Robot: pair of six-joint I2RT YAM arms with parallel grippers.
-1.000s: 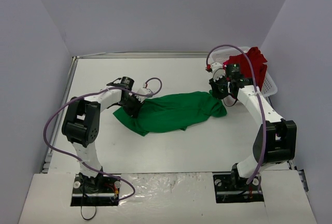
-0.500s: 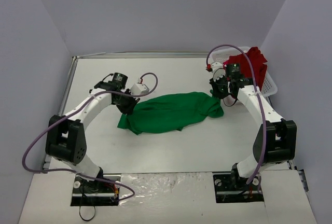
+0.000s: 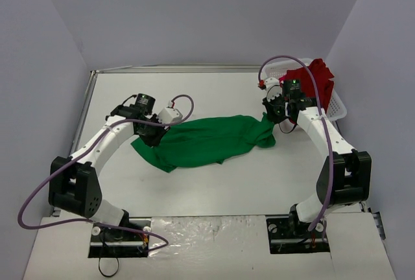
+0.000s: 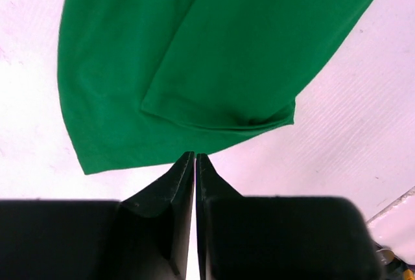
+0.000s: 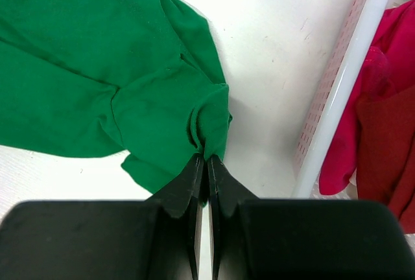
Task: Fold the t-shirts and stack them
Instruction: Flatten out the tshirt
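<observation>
A white table [image 3: 214, 189] is ringed by pale walls, and a lattice basket [image 3: 338, 106] is set at its far right corner. Over the basket's rim a red t-shirt [image 3: 316, 74] is draped. Left of the basket, the green t-shirt [image 3: 207, 140] is stretched along the table. Its basket-side end is bunched and pinched in the right jaws. At the hem farthest from the basket, the left jaws are pressed together; they hold no cloth.
</observation>
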